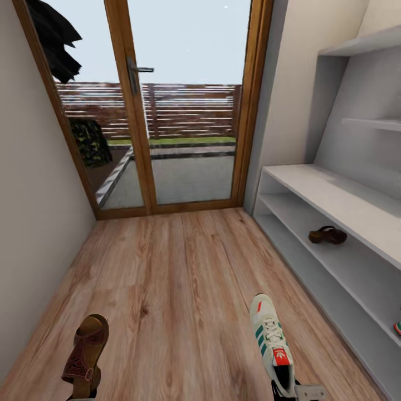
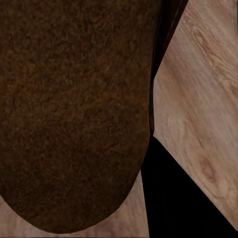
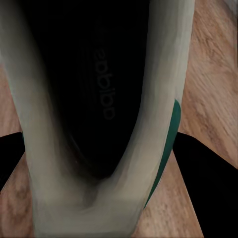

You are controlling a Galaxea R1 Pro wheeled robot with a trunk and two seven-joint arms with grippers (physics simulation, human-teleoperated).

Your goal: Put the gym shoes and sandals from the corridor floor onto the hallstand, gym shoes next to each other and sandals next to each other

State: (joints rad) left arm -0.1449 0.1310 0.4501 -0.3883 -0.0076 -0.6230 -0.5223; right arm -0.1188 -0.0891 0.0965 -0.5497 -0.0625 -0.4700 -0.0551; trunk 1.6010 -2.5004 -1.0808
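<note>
Nearest the robot, at the lower edge of the head view, each arm carries 1 shoe above the floor (image 1: 167, 289). The left gripper (image 1: 83, 394) is barely visible beneath a sandal (image 1: 85, 349), whose toe points away; the left wrist view shows its brown sole (image 2: 69, 109) close up, with a dark finger (image 2: 178, 198) beside it, so the grip appears closed on the sandal. The right gripper (image 1: 294, 392) holds a sneaker (image 1: 271, 342) at the heel, toe pointing forward; the right wrist view looks down into its dark insole (image 3: 99, 89), with cream walls and a green stripe.

Farther right, the rack (image 1: 334, 195) runs along the wall. The 2nd sandal (image 1: 327, 235) lies on its middle shelf. At the right edge, a sliver of red and green sits on the same shelf.

Beyond, a glass door (image 1: 167, 111) closes the corridor.
</note>
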